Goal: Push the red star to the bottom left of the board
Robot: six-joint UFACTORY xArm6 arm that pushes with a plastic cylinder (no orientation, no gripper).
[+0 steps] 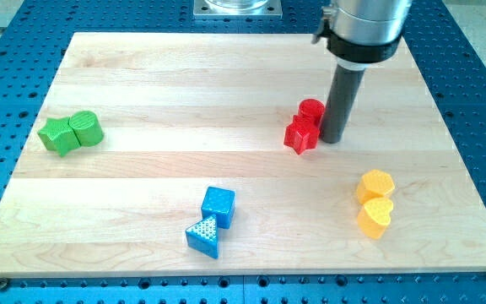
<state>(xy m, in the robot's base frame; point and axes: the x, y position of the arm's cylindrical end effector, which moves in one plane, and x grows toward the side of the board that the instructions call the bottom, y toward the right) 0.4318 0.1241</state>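
The red star (300,134) lies right of the board's middle, touching a red round block (312,110) just above it. My tip (332,139) stands on the board right beside the red star's right edge, touching or nearly touching both red blocks. The dark rod rises from there to the arm's grey body at the view's top.
A green star (56,135) and a green round block (86,128) sit together at the left. A blue cube (218,205) and a blue triangle (203,236) lie at bottom centre. A yellow hexagon (375,184) and a yellow heart (375,216) lie at the lower right. The wooden board (142,76) rests on a blue perforated table.
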